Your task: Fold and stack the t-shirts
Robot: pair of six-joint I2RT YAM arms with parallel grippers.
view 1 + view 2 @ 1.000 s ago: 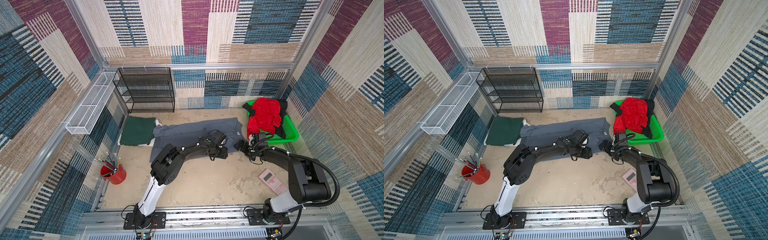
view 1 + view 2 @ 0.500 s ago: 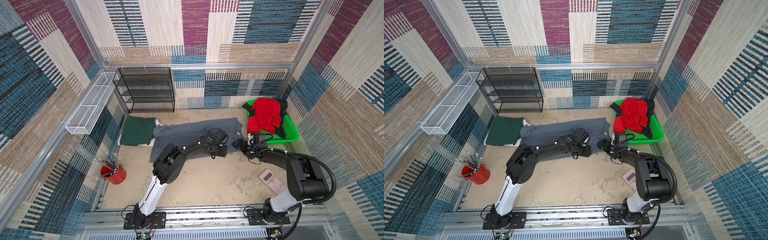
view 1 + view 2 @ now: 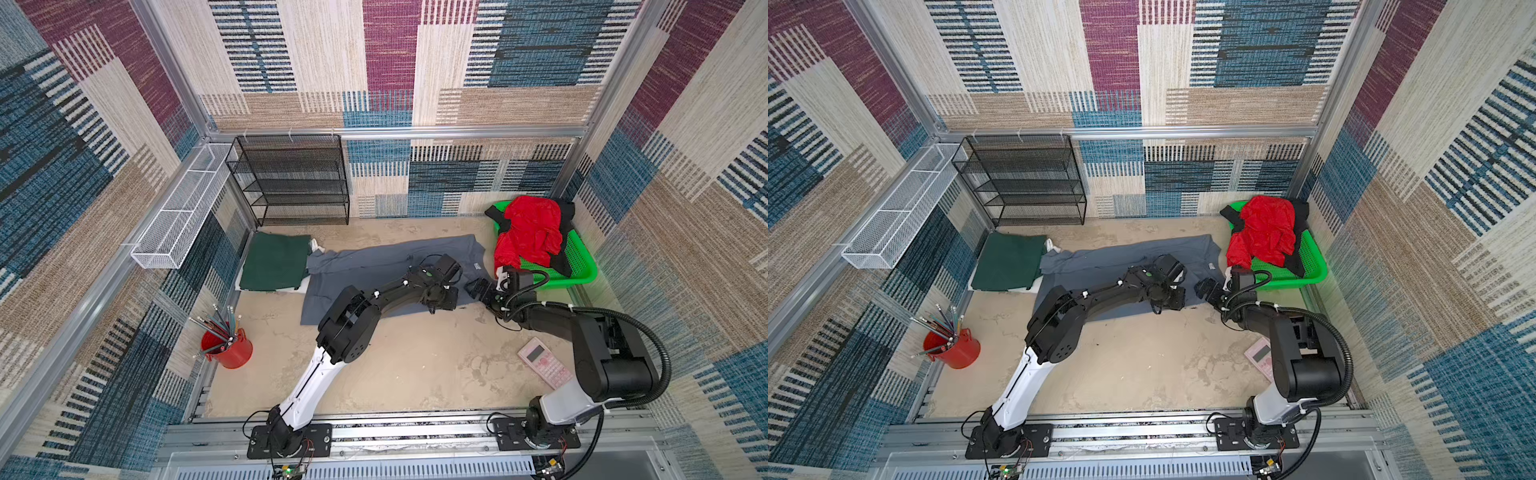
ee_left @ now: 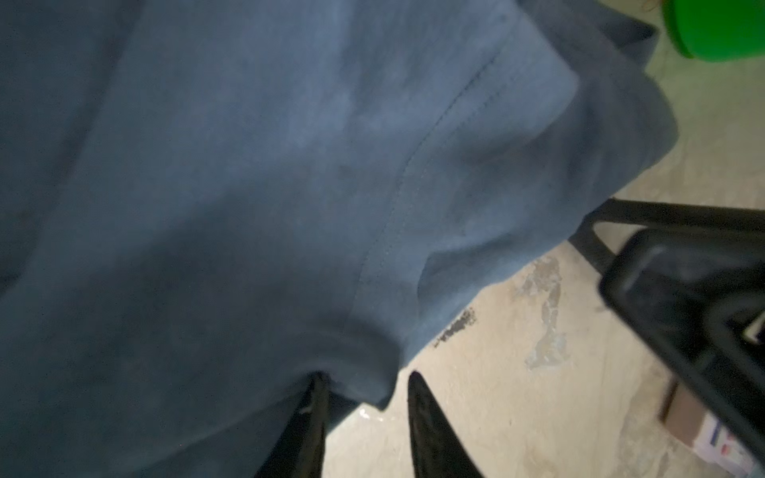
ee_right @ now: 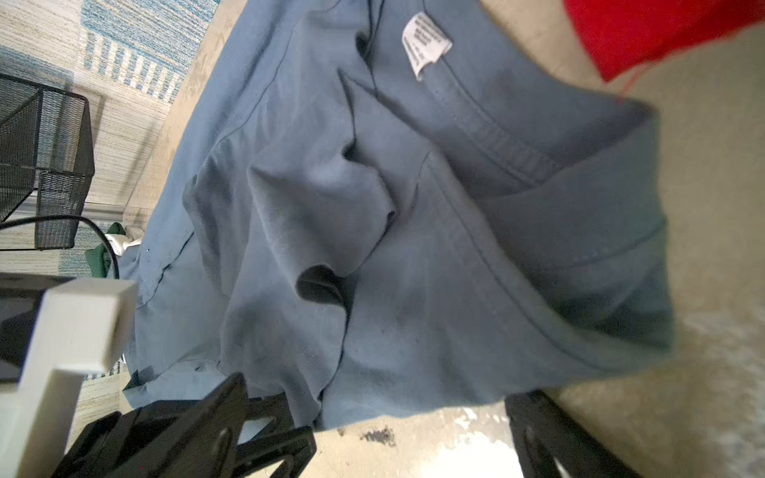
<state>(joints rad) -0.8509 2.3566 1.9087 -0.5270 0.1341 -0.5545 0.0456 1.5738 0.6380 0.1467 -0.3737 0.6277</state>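
The slate grey t-shirt (image 3: 374, 266) lies stretched across the middle of the table (image 3: 415, 365). One end butts against the folded dark green t-shirt (image 3: 274, 266) at ten o'clock, and the collar end is by the green mesh basket (image 3: 582, 270) at two o'clock. Both arms crowd that collar end.

The left gripper (image 4: 366, 376) has its jaws narrowed about the near edge. A sliver of table shows between the cloth and one finger, so I'd call it unclenched, with nothing pinched. The right gripper (image 5: 410, 422) is spread wide at the shoulder and holds nothing.

My worries:
- The left may bite only the top layer or slide off, leaving the fold lopsided.
- The cloth there is puckered, so creases could get folded in.
- The grippers sit near each other and could knock.
- The red t-shirt (image 3: 528, 237) droops over the basket rim just beside the right gripper, so a loose grab might snag it.
- A hard pull could drag the green shirt askew.
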